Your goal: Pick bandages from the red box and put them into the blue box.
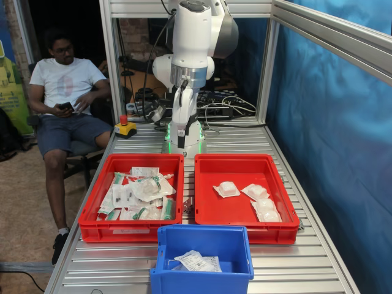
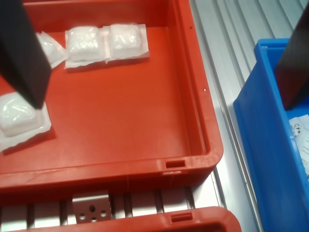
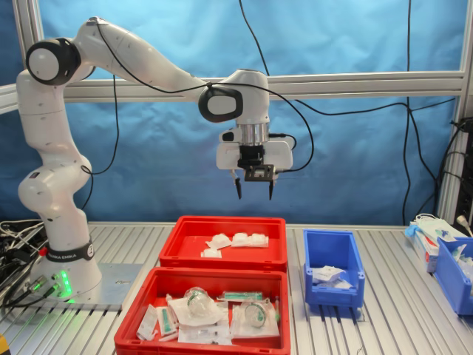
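Ribbed aluminium-profile table [image 3: 384,325]: carries, below my raised hand [image 3: 253,190], one shallow red plastic crate [image 3: 222,259] with white pouches; a twin red crate [image 3: 199,336] of green-marked packets just beside it; a narrower bright blue plastic crate [image 3: 334,296] off to one side.

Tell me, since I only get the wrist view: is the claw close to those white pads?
Observer: No. In the second exterior view the gripper hangs high above the red box, open and empty.
Operator: What is the red edge next to that box?
Observer: A second red crate, piled with packets that bear green markings.
Operator: Is anyone around?
Observer: Yes. A man sits beyond the table, at the first exterior view's left.
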Robot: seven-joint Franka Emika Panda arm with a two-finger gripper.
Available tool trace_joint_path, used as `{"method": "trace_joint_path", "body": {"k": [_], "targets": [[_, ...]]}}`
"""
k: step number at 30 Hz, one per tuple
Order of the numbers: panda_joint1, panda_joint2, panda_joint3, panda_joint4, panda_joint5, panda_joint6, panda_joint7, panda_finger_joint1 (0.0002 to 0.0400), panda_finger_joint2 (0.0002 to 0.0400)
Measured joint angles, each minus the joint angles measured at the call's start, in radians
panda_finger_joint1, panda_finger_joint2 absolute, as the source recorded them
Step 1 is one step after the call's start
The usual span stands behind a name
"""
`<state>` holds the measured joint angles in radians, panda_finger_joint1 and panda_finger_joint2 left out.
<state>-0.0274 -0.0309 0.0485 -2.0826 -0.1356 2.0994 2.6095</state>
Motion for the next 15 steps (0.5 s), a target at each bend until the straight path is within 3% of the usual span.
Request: {"method": "trace_joint_path", "body": {"k": [15], "targets": [[-0.002, 0.0, 0.004, -0.009, 0.0, 0.0, 0.0, 0.04, 0.04]]}}
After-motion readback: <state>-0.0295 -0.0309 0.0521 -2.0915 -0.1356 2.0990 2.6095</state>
